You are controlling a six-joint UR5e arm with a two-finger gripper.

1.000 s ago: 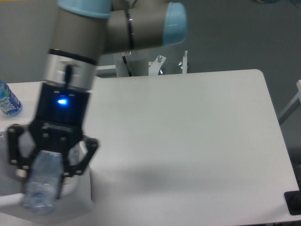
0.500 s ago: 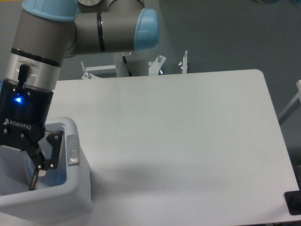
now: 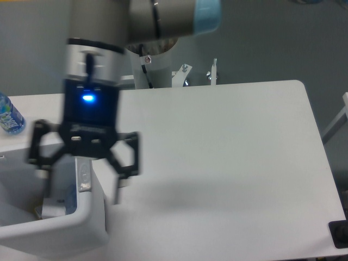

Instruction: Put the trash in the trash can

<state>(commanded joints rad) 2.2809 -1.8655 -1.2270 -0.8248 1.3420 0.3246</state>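
A bottle with a blue label (image 3: 9, 117) stands at the far left edge of the white desk (image 3: 217, 152), well apart from the arm. The white bin (image 3: 81, 217) sits at the front left corner, with a grey button (image 3: 83, 175) on its rim. The arm (image 3: 117, 38) points straight down over the bin's right side. The tool (image 3: 81, 193) is spread wide and holds nothing. Something pale and blue lies inside the bin (image 3: 62, 205); it is too blurry to tell what it is.

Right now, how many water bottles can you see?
1 for sure: the blue-label bottle at the table's far left edge. Something pale lies inside the bin, too blurred to name; more may be hidden.
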